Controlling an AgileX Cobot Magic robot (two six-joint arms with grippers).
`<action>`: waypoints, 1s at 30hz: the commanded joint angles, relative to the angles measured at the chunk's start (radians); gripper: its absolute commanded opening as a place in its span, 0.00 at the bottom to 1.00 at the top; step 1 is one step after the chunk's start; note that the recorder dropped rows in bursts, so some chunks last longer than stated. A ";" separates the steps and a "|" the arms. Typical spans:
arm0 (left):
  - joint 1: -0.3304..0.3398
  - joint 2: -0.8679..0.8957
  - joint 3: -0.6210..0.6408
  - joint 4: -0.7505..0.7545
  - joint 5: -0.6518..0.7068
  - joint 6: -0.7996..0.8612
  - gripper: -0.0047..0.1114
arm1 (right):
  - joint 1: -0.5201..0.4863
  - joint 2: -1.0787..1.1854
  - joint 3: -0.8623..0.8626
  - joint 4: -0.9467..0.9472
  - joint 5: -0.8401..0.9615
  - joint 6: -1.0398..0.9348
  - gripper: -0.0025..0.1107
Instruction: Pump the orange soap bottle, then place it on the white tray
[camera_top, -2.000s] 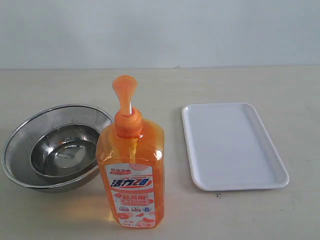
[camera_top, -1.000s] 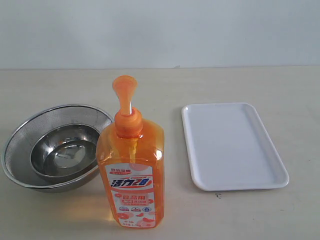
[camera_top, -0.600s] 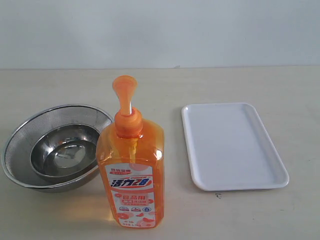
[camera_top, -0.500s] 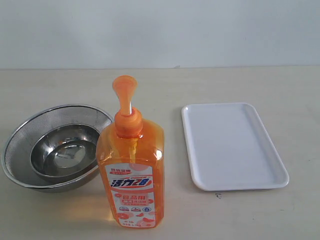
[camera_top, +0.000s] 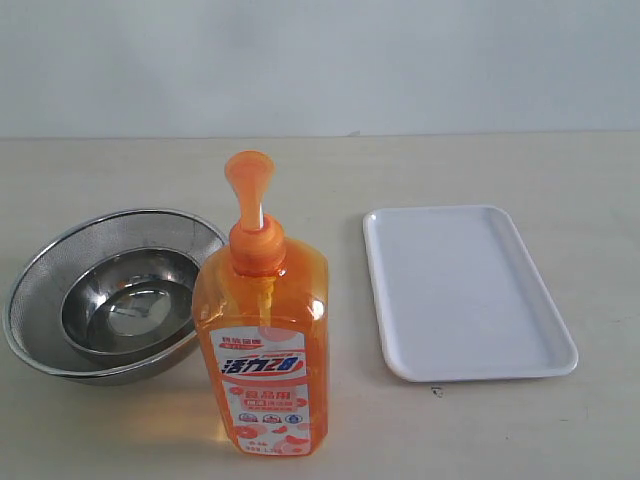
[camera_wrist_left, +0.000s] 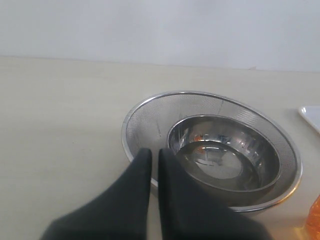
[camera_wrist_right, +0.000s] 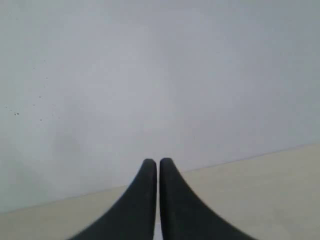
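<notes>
The orange soap bottle (camera_top: 262, 345) stands upright at the table's front, its orange pump head (camera_top: 249, 176) raised on a white stem. To its right the white tray (camera_top: 466, 293) lies flat and bare. Neither arm shows in the exterior view. My left gripper (camera_wrist_left: 155, 152) is shut with nothing in it, and it hovers by the near rim of the steel bowls; an orange sliver of the bottle (camera_wrist_left: 315, 220) sits at that view's edge. My right gripper (camera_wrist_right: 158, 162) is shut and holds nothing, facing the wall over the table's far edge.
A steel mesh colander (camera_top: 40, 285) with a smaller steel bowl (camera_top: 128, 312) nested inside sits left of the bottle, touching or nearly touching it. In the left wrist view the colander (camera_wrist_left: 145, 112) and a corner of the tray (camera_wrist_left: 311, 116) show. A pale wall backs the table.
</notes>
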 joint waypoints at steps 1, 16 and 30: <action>0.000 -0.002 0.003 0.000 -0.006 -0.010 0.08 | -0.007 -0.003 -0.008 0.049 -0.001 0.002 0.02; 0.000 -0.002 0.003 0.000 -0.006 -0.010 0.08 | -0.007 -0.003 -0.008 0.190 -0.228 -0.009 0.02; 0.000 -0.002 0.003 0.000 -0.006 -0.010 0.08 | 0.127 0.298 -0.200 0.166 -0.214 -0.157 0.02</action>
